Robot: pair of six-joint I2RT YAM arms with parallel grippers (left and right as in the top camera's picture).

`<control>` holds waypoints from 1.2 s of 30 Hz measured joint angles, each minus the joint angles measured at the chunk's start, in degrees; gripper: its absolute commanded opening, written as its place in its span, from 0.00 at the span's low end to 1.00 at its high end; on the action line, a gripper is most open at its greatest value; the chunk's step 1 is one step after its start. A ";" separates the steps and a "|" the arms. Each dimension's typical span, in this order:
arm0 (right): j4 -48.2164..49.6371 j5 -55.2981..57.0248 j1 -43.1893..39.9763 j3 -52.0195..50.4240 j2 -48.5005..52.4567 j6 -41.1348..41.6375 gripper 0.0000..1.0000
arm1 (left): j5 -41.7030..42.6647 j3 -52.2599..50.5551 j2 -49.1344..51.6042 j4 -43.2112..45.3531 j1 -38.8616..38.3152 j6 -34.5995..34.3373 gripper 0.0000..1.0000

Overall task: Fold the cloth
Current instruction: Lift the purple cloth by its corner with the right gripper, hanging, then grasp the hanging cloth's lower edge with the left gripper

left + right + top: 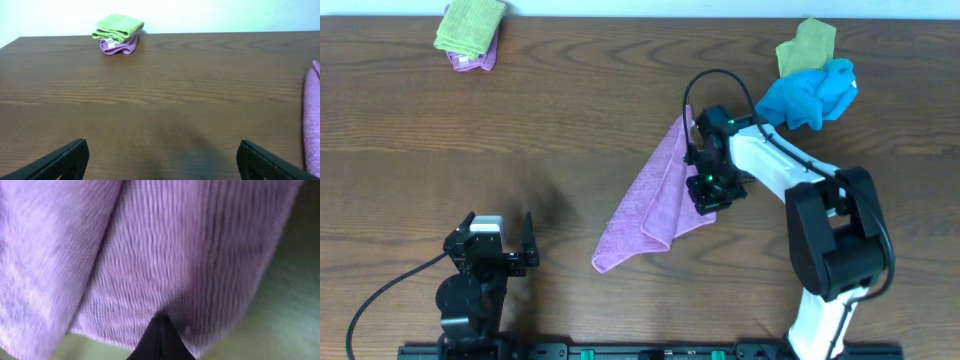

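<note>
Far left, back edge: a folded yellow-green cloth [470, 22] sits on top of a small purple cloth [475, 58]. Both lie well apart from the work area and look like bystanders, not task items.

Left gripper [500, 228]: parked near the front edge of the table [570, 130], jaws spread wide and nothing between them. Its wrist view shows bare wood ahead, with the green and purple cloths at the far edge and a strip of mauve at the right border. Judgement: it waits out of the way while the other arm works.

Centre-right: the cloth [655, 200] lies on the table as a long narrow triangle. It runs from a corner near the front up to a peak beside the right arm. Layers overlap along its length, so it looks partly doubled over and not squared. No white tag is visible.

Right gripper [708, 185]: sits on the cloth's right edge. In its wrist view the dark fingertips [161, 339] meet in a point with fabric bunched at them, so I read the claw as closed on the cloth. That edge grip suits carrying one side across the other. The view is blurred, so how many layers are pinched cannot be told.

Far right, back: a crumpled blue cloth [810, 95] touches a second yellow-green cloth [807, 45], just beyond the right arm's elbow. Risk: a wide swing could brush them.
</note>
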 measured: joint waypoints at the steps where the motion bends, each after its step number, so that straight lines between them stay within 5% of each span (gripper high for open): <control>1: -0.44 0.55 0.02 -0.37 -1.77 -0.42 0.01 | 0.00 0.00 0.02 -0.02 0.00 0.02 0.95; 6: -0.37 1.90 0.02 2.84 -17.57 -1.14 0.03 | -0.83 -0.09 0.02 0.61 0.00 0.46 0.95; 8: -0.44 2.05 0.02 6.47 -23.71 -1.16 0.25 | -1.68 -0.24 0.02 1.29 0.00 0.70 0.95; 10: -0.87 2.21 0.02 9.11 -28.15 -1.64 0.29 | -1.51 -0.42 0.00 2.01 0.00 0.63 0.95; 13: -1.14 2.38 0.02 11.06 -33.59 -2.10 0.58 | 1.25 -0.61 0.00 2.69 0.00 -0.92 0.95; 15: -1.29 2.40 0.02 11.30 -37.05 -3.06 0.69 | 5.90 -0.61 0.02 2.49 0.00 -5.92 0.95; 16: -1.46 2.47 0.02 11.34 -38.84 -3.69 0.85 | 9.57 -0.52 0.02 1.81 0.00 -10.69 0.96; 19: -2.71 2.49 0.02 11.34 -42.07 -3.89 0.99 | 17.49 -0.42 0.02 1.81 0.00 -23.56 0.95; 22: -3.13 2.49 0.02 11.34 -44.02 -4.13 0.99 | 22.08 -0.42 0.02 2.12 0.00 -39.78 0.95; 24: -3.37 2.47 0.02 11.34 -45.27 -4.11 0.99 | 24.13 -0.46 0.02 2.67 -0.02 -44.68 1.00; 28: -3.58 2.49 0.02 11.34 -46.75 -4.13 0.99 | 28.68 -0.79 0.09 4.00 -1.92 -45.29 0.89; 36: -1.49 2.73 -3.65 11.41 -46.75 -4.13 0.99 | 26.99 -1.03 11.65 15.23 -12.68 -43.01 0.88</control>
